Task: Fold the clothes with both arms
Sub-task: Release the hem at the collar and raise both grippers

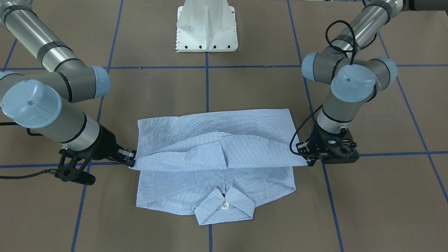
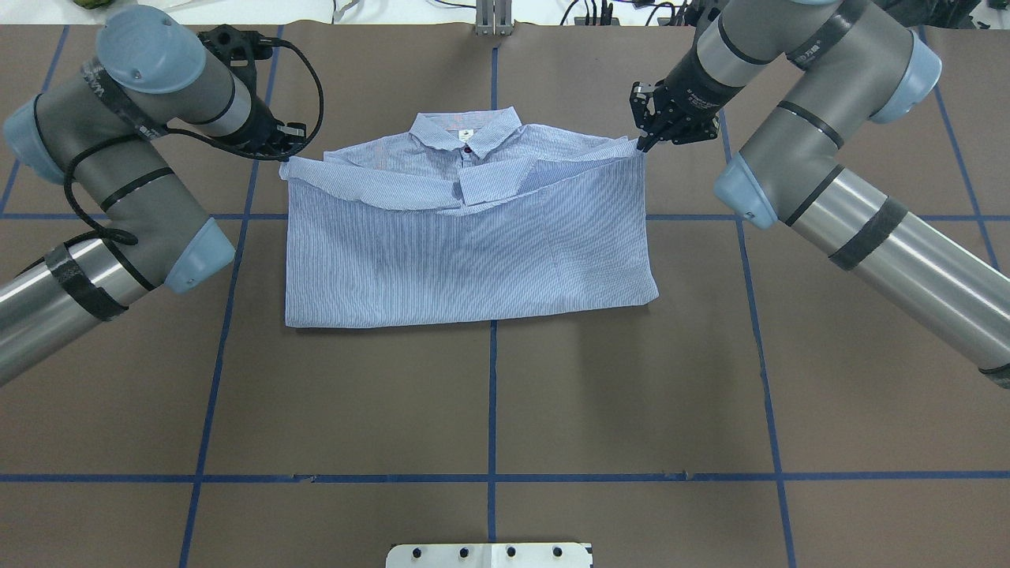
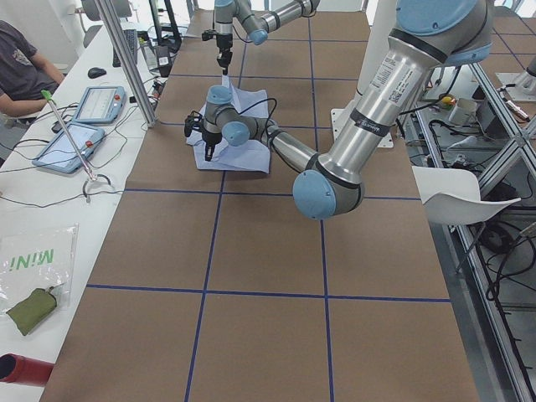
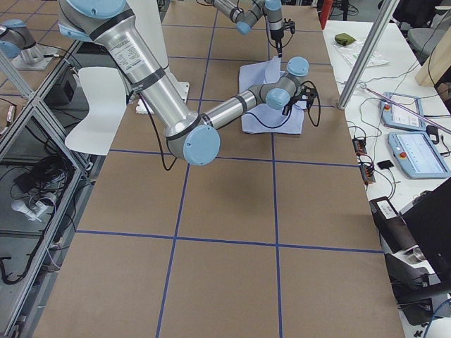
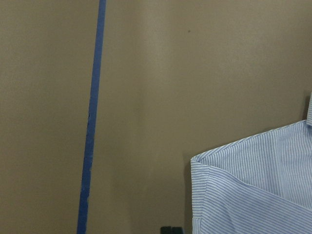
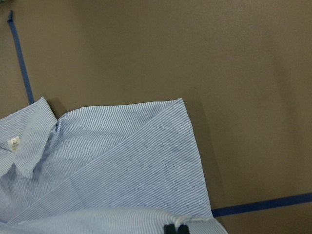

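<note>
The light-blue striped shirt (image 2: 473, 252) lies on the brown table, collar (image 2: 465, 130) at the far side and a white label (image 1: 224, 205) in it. Its lower part is folded up over the body. My left gripper (image 2: 286, 154) is shut on the left corner of that folded edge. My right gripper (image 2: 641, 142) is shut on the right corner. The edge runs slack between them, slightly lifted, in the front view from the left gripper (image 1: 309, 161) to the right gripper (image 1: 132, 161). The wrist views show the shirt's corners (image 5: 253, 190) (image 6: 122, 161).
The table (image 2: 489, 394) is brown with blue tape lines (image 2: 491, 476). The white pedestal base (image 1: 207, 26) stands on the robot's side. In the side views, tablets (image 3: 79, 138) and an operator (image 3: 21, 67) are at a bench along the table's far edge.
</note>
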